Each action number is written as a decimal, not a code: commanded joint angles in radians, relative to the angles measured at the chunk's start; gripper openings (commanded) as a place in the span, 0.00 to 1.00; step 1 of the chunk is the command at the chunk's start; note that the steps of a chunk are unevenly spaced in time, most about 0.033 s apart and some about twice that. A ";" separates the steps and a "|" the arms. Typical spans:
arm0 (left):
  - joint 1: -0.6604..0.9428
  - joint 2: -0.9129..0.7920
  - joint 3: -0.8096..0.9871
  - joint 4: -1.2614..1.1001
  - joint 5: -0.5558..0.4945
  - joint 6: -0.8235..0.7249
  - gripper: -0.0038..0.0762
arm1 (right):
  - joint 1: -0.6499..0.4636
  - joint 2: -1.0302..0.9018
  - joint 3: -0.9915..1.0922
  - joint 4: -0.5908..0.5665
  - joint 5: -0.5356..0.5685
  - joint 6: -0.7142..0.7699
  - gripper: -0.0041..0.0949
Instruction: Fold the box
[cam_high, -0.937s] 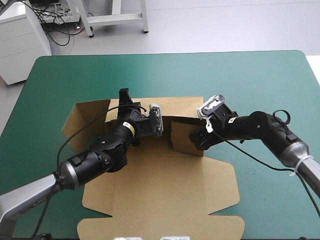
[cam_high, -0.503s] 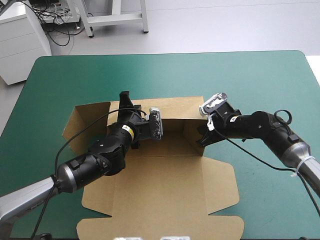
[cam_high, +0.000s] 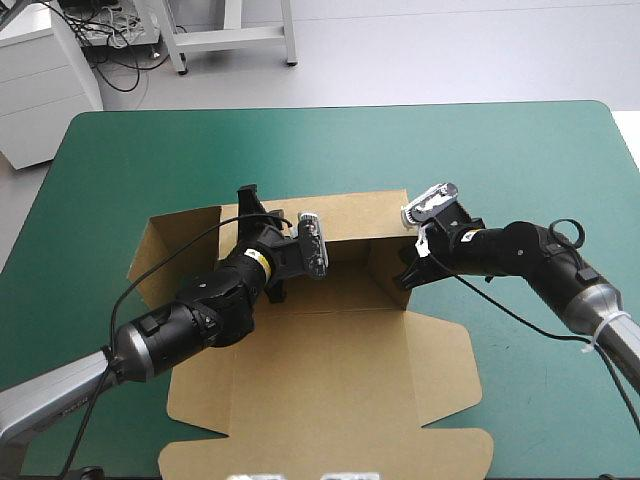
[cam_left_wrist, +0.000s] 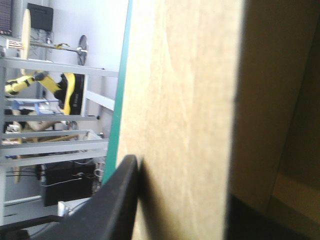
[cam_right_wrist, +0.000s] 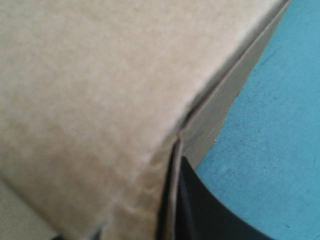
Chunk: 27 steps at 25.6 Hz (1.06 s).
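Left gripper (cam_high: 256, 215) is opening and right gripper (cam_high: 410, 268) clamps the box (cam_high: 330, 370); we judge it light, stiff, best pinched by the wall between the fingers.

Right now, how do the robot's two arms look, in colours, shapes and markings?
Both are black, rounded segments, silver-grey toward the base. The left arm has a yellow band near its wrist; the right arm a white tag there and a white tie lower down. The fingers are broad black fins.
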 joint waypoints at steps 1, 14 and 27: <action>-0.018 -0.016 -0.072 -0.089 0.025 -0.020 0.58 | 0.001 -0.029 -0.030 0.044 0.002 -0.029 0.02; -0.270 -0.018 -0.274 -0.100 0.174 0.057 0.76 | -0.001 -0.027 -0.156 -0.431 -0.029 0.452 0.02; -0.379 -0.018 -0.469 -0.158 0.408 0.219 0.04 | -0.023 -0.025 -0.273 -0.707 -0.036 0.724 0.02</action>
